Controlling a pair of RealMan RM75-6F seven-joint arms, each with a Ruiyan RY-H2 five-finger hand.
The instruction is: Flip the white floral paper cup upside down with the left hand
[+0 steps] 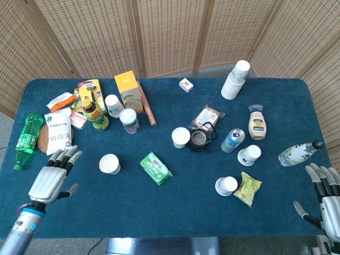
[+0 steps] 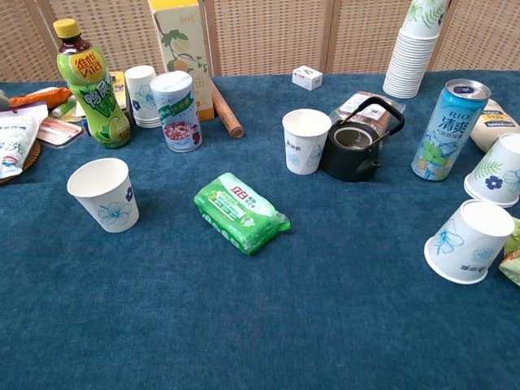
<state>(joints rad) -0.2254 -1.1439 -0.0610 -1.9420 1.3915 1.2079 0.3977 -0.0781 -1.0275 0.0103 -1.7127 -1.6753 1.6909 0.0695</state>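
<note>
While my left hand (image 1: pixel 51 178) hangs spread and empty just beside the upright cup (image 1: pixel 109 163), I judge the reach is underway, with a sideways grasp of its wall next.

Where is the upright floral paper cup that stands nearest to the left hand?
In the head view the floral paper cup stands on the table's left half, between the left hand and the green packet.
</note>
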